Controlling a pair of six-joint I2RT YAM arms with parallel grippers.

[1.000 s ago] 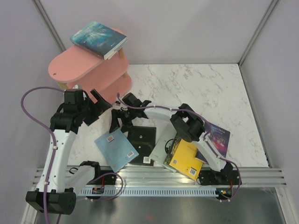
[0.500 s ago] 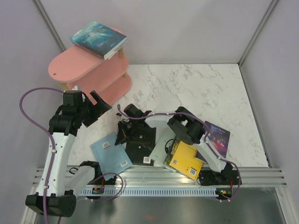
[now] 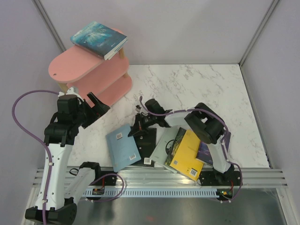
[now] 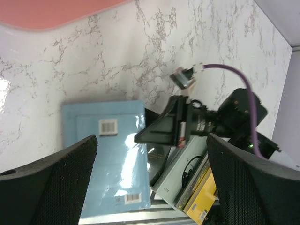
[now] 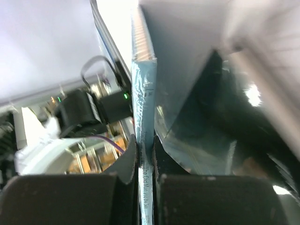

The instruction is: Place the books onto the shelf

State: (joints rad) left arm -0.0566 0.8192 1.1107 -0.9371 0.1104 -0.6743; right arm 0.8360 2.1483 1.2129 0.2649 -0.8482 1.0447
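Shutting within the last second, the right claw (image 3: 136, 130) reached toward 9 o'clock, elbow bent, pinching the pale blue book (image 3: 123, 149) at the tabletop's (image 3: 187, 84) 7 o'clock. Barcode stickers (image 4: 108, 126) showed; its spine lettering blurred. At 10 o'clock, beside the shelf (image 3: 79, 65), the left claw (image 3: 97, 111) hung wide open.

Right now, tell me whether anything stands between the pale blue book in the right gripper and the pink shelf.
The right gripper is shut on the pale blue book. The open left gripper hangs by the shelf, roughly on the line from book to shelf. Otherwise only bare table lies between.
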